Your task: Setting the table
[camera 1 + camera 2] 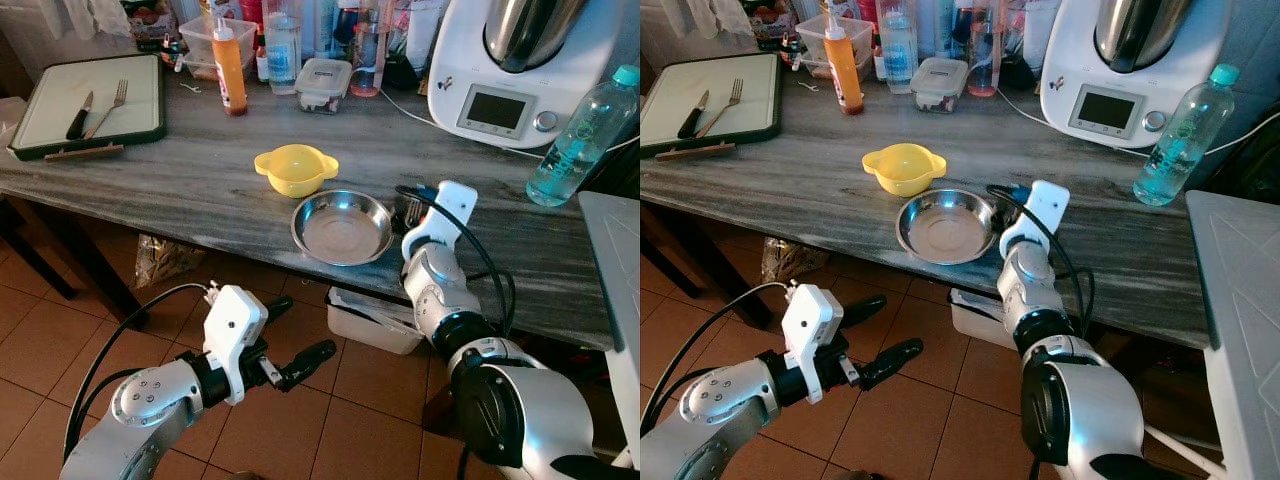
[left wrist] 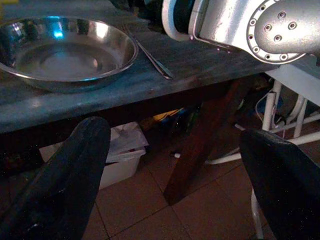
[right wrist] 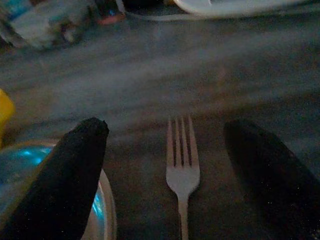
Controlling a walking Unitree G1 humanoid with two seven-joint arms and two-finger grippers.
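- A fork (image 3: 182, 170) lies flat on the grey wooden table (image 1: 200, 180), just beside the steel bowl (image 1: 342, 227) on its right, tines pointing away from the table's edge
- Thin, stiff and light, the fork looks slippery and sits low on the wood; the narrow handle seems the best place to pinch
- The right gripper (image 3: 175, 165) hovers over the fork, fingers spread wide to either side, arm reaching over the edge
- The left gripper (image 2: 175, 165) hangs in front of the table, jaws apart, holding nothing
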